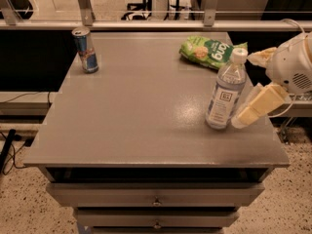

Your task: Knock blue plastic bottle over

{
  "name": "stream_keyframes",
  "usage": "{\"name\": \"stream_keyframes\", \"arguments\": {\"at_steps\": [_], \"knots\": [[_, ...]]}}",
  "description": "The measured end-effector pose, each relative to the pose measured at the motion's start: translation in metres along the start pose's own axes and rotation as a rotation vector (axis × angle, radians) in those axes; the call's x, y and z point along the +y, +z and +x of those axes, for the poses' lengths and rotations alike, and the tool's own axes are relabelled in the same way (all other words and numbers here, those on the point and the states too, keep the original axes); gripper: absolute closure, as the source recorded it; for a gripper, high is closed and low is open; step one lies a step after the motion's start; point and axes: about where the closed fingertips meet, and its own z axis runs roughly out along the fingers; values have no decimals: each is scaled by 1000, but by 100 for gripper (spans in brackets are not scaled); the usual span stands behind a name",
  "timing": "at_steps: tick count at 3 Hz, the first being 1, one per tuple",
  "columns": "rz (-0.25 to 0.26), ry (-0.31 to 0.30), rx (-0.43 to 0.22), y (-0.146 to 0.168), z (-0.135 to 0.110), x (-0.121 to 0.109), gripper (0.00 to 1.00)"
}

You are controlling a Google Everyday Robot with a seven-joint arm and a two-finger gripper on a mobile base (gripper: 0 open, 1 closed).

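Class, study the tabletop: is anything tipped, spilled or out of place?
Nothing stands out. The blue plastic bottle stands on its base near the table's right edge, the gripper just beside it; the can stands at back left; the green bag lies at the back.

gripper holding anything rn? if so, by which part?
Nothing is held. The gripper hangs at the right edge of the table, just right of the upright blue plastic bottle, beside its lower half, not around it. Contact cannot be told.
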Motion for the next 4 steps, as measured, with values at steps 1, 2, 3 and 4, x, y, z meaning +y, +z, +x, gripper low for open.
{"name": "stream_keyframes", "arguments": {"at_steps": [1, 2, 3, 4], "knots": [[-11, 40, -85, 21, 3, -11, 0], [-28, 71, -165, 40, -5, -21, 0], [-46, 78, -229, 58, -33, -26, 0], [-103, 63, -294, 96, -95, -25, 0]]}}
